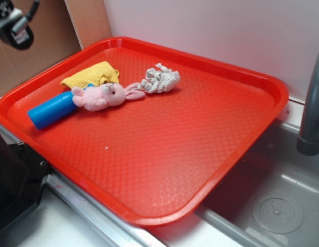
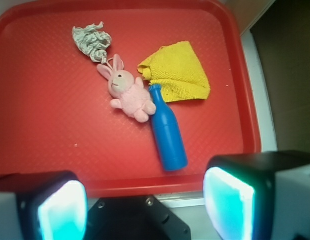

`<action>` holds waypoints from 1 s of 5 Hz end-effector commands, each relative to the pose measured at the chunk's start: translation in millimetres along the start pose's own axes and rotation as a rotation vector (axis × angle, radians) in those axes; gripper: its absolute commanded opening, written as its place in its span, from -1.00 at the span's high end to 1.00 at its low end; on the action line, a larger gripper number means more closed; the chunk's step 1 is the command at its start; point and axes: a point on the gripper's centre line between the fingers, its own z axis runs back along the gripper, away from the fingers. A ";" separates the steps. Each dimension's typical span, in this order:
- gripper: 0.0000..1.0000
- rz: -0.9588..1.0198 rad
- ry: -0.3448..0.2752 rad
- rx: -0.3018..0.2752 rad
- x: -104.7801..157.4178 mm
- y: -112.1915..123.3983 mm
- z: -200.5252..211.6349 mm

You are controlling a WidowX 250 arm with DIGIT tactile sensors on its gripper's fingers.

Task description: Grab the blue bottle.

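Note:
The blue bottle (image 1: pixel 51 109) lies on its side near the left edge of the red tray (image 1: pixel 164 149). Its narrow neck touches the pink plush bunny (image 1: pixel 103 96). In the wrist view the blue bottle (image 2: pixel 167 137) points its flat end towards me, just inside the tray's near rim (image 2: pixel 145 184). My gripper (image 2: pixel 145 206) hangs high above and behind that rim, open, with nothing between its two glowing fingers (image 2: pixel 62 210). The exterior view shows only a black part of the arm (image 1: pixel 14 27) at the top left, well above the bottle.
A yellow cloth (image 2: pixel 177 75) lies beside the bottle's neck, and a crumpled grey rag (image 2: pixel 91 41) sits past the bunny (image 2: pixel 127 92). A black robot base (image 2: pixel 140 220) is below the gripper. A grey faucet (image 1: pixel 311 103) and sink (image 1: pixel 278 206) stand right of the tray.

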 end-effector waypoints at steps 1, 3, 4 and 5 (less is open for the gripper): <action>-1.00 0.046 0.017 0.003 -1.0 26.8 -55.7; -1.00 0.066 0.070 0.107 6.1 22.0 -117.8; -1.00 0.066 0.091 0.139 7.0 21.8 -137.9; -1.00 0.069 0.110 0.149 7.7 21.5 -148.6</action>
